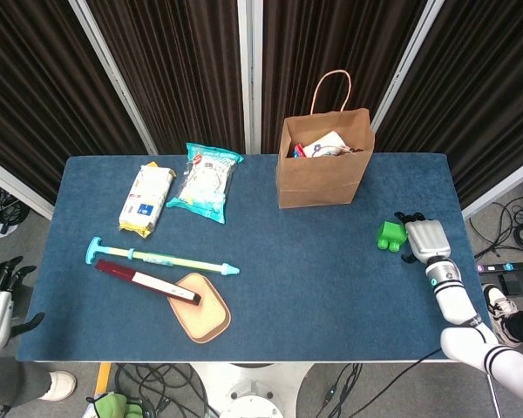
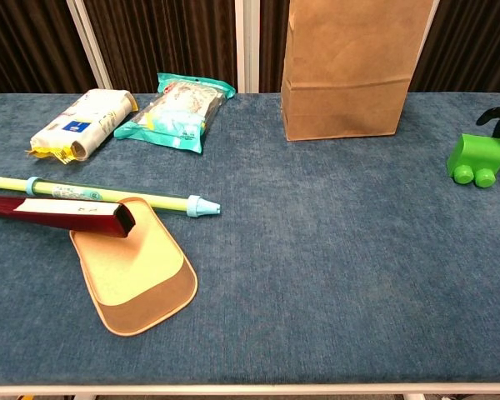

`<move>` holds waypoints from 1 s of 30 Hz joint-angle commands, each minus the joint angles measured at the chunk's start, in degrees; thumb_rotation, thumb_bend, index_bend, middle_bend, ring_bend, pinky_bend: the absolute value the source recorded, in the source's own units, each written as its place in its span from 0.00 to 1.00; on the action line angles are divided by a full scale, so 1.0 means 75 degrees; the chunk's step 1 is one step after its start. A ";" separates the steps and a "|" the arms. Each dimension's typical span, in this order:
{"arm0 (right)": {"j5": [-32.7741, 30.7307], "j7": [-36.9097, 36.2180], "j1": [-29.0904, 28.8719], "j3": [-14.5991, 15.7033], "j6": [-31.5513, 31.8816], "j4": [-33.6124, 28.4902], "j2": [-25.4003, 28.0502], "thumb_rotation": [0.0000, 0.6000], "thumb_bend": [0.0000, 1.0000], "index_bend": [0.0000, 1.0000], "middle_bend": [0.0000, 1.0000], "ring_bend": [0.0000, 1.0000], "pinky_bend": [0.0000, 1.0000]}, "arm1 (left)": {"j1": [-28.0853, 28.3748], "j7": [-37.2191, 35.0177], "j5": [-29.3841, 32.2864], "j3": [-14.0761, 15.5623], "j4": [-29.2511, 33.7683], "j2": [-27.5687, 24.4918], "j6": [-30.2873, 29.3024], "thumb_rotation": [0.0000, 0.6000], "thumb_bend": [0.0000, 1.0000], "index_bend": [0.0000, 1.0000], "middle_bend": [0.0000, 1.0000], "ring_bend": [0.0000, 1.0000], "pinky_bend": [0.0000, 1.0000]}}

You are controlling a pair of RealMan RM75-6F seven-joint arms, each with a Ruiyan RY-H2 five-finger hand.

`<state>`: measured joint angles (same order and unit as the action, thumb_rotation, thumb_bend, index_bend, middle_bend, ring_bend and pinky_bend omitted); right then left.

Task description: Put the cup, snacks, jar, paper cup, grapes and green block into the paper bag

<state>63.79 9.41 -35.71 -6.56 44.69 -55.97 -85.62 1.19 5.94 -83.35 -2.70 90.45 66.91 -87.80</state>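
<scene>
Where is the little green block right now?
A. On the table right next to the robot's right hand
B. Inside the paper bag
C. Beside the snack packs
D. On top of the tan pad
A. The green block sits on the blue table, with the right hand just beside it, well away from the paper bag.

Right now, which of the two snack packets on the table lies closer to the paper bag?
The teal packet; it lies between the white-and-yellow packet and the paper bag, so the white-and-yellow one is farther.
</scene>
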 commanded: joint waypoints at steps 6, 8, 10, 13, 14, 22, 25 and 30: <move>0.0406 -0.0189 -0.0220 0.0028 -0.0152 0.0765 -0.0574 1.00 0.17 0.24 0.33 0.17 0.41 | -0.0010 -0.0065 0.0006 0.0012 -0.0048 0.0023 0.0012 1.00 0.00 0.29 0.23 0.15 0.14; 0.0488 -0.0237 -0.0252 0.0015 -0.0133 0.0925 -0.0696 1.00 0.19 0.29 0.35 0.18 0.42 | -0.0016 -0.0068 0.0012 0.0014 -0.0060 0.0031 0.0008 1.00 0.00 0.29 0.23 0.16 0.14; 0.0585 -0.0358 -0.0261 -0.0018 -0.0036 0.1045 -0.0804 1.00 0.23 0.34 0.40 0.21 0.43 | -0.0032 -0.0097 0.0011 0.0024 -0.0100 0.0046 -0.0003 1.00 0.00 0.29 0.23 0.16 0.14; 0.0741 -0.0596 -0.0267 -0.0061 0.0088 0.1092 -0.0836 1.00 0.28 0.41 0.44 0.25 0.46 | -0.0046 -0.0118 0.0007 0.0027 -0.0115 0.0049 -0.0021 1.00 0.00 0.29 0.23 0.16 0.14; 0.0803 -0.0685 -0.0263 -0.0087 0.0177 0.1029 -0.0801 1.00 0.28 0.42 0.44 0.25 0.46 | -0.0061 -0.0120 0.0009 0.0034 -0.0117 0.0042 -0.0036 1.00 0.00 0.29 0.23 0.15 0.14; 0.1765 -0.1509 -0.0205 -0.0458 0.1676 -0.1124 0.0458 1.00 0.28 0.42 0.45 0.26 0.46 | -0.0013 -0.0039 0.0011 0.0004 -0.0035 0.0004 0.0013 1.00 0.00 0.29 0.23 0.16 0.14; 0.2128 -0.1736 -0.0204 -0.0694 0.2254 -0.2168 0.1040 1.00 0.28 0.42 0.45 0.27 0.46 | -0.0001 -0.0013 0.0012 -0.0007 -0.0020 0.0002 0.0017 1.00 0.00 0.29 0.23 0.16 0.14; 0.2568 -0.1862 -0.0298 -0.1121 0.2938 -0.3364 0.1712 1.00 0.28 0.42 0.45 0.27 0.47 | -0.0005 -0.0007 0.0020 -0.0002 -0.0004 -0.0001 0.0022 1.00 0.00 0.29 0.23 0.16 0.14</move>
<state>80.21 -3.11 -37.54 -12.37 62.82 -76.23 -76.66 1.15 5.89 -83.20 -2.71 90.41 66.90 -87.63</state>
